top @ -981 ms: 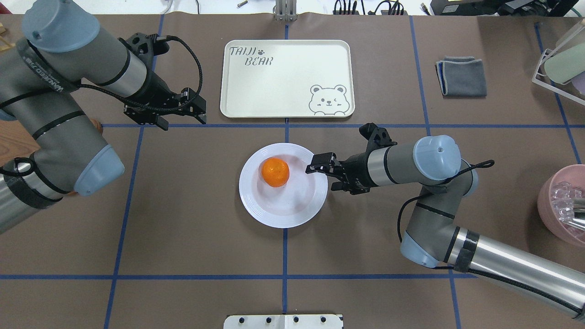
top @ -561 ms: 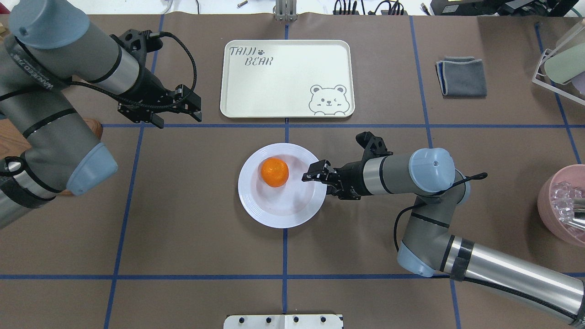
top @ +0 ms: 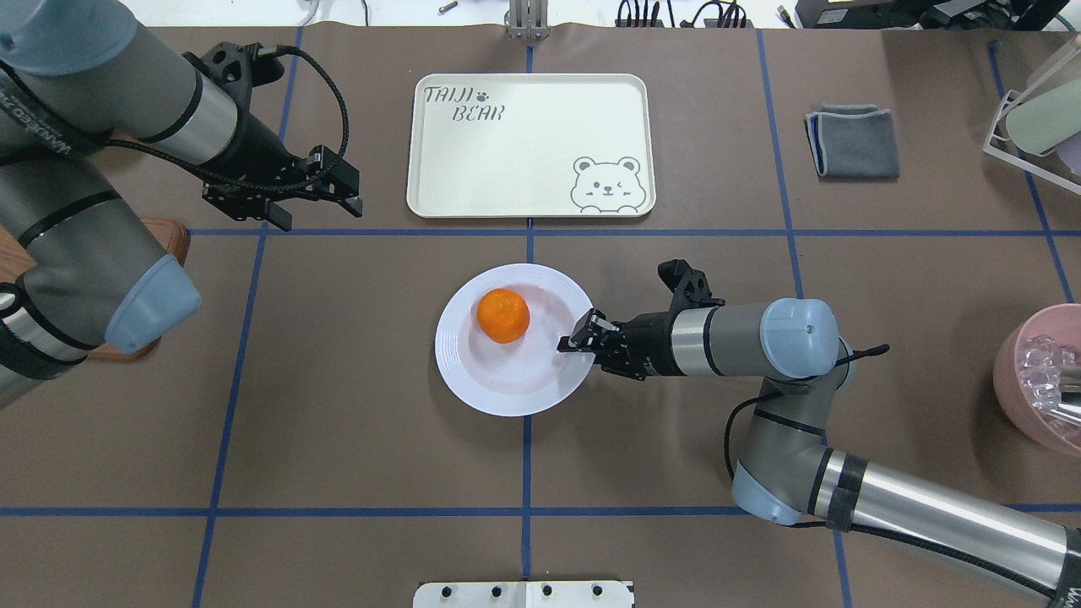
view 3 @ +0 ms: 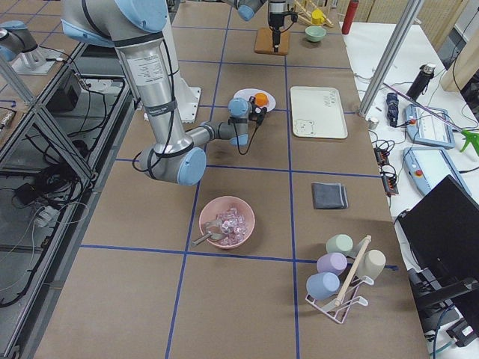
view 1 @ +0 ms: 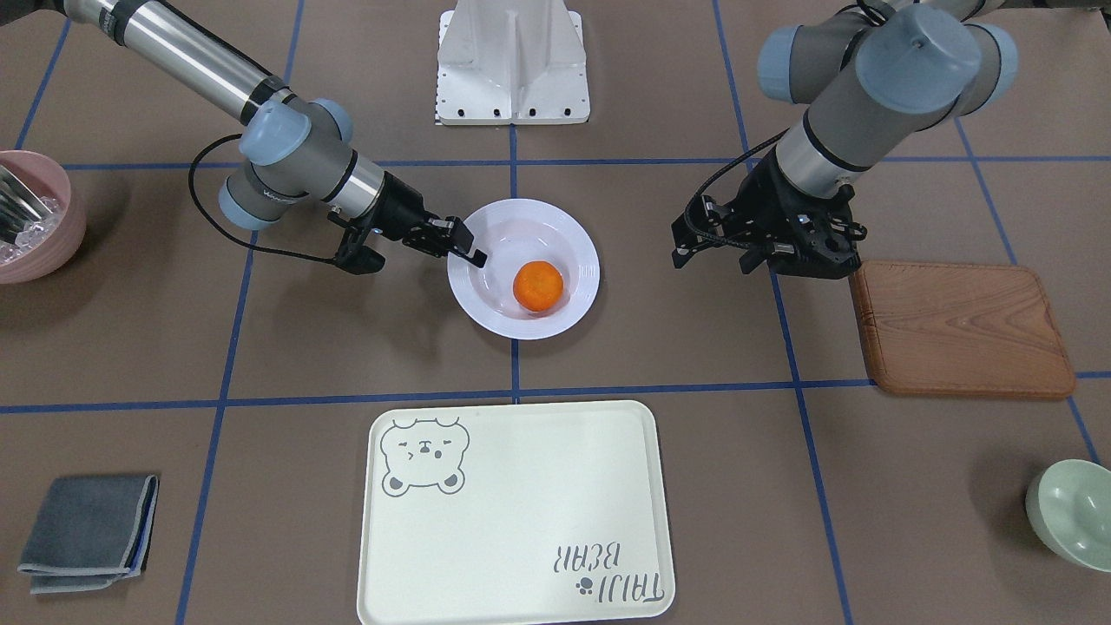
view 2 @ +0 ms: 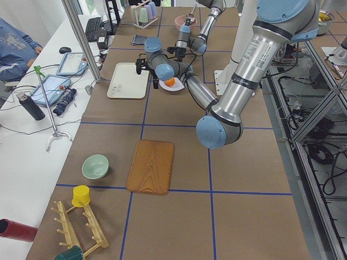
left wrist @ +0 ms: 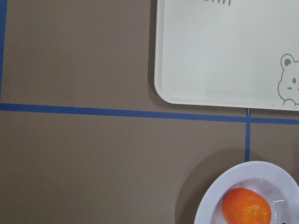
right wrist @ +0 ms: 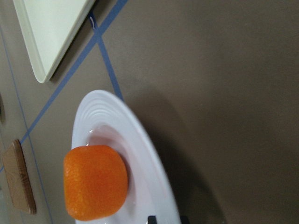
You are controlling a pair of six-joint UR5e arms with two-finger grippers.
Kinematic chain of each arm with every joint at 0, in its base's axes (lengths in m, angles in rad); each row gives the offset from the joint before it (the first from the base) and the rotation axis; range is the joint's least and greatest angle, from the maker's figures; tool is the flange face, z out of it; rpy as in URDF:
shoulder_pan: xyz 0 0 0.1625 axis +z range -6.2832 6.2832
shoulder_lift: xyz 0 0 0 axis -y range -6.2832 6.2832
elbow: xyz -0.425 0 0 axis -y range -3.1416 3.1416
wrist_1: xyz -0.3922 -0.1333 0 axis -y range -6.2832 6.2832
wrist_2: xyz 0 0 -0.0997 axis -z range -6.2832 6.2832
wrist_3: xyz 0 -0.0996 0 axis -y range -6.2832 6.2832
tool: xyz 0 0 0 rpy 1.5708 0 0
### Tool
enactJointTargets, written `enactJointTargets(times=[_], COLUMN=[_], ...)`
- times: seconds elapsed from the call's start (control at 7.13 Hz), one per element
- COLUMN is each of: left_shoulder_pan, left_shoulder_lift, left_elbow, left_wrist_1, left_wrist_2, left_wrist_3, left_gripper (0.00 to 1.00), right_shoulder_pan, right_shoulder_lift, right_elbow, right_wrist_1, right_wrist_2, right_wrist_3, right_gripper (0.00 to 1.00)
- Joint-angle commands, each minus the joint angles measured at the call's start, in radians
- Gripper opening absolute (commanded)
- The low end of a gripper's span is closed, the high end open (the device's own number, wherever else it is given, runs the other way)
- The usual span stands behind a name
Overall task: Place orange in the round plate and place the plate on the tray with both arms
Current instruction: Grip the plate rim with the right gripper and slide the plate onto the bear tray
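Orange (top: 503,316) lies in the round plate (top: 507,390) on the tabletop (top: 338,422), apart from the tray (top: 528,143). Right end effector (top: 574,338) straddles the plate's rim; whether it grips is unclear. Left end effector (top: 319,215) hangs spread, empty.

The left arm (top: 76,228) and right arm (top: 735,342) are jointed tubes of matte grey and polished silver, with light-blue round joint caps (top: 798,338) and black bands. Looping black cables (top: 344,114) run to the black left gripper (top: 319,215) and right gripper (top: 578,336).
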Motion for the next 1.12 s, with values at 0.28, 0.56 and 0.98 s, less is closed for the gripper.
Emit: enactJointTargets(times=[0.28, 0.56, 0.98], left_shoulder_pan=[0.0, -0.005, -0.005], left_shoulder_lift=[-0.001, 0.0, 0.002], left_elbow=[-0.009, -0.017, -0.04], left_wrist_1=[0.006, 0.006, 0.035], left_wrist_2=[-0.001, -0.002, -0.001], left_wrist_3=[-0.002, -0.002, -0.002], left_gripper=[0.98, 0.98, 0.98], right_shoulder_pan=[0.03, 0.071, 0.117], right_shoulder_lift=[-0.002, 0.01, 0.279], right_elbow=[0.019, -0.006, -0.255], right_wrist_1=[0.16, 0.131, -0.166], right_wrist_2=[-0.086, -0.233, -0.4], right_wrist_3=[0.064, 0.064, 0.095], right_gripper=[0.0, 0.0, 0.0])
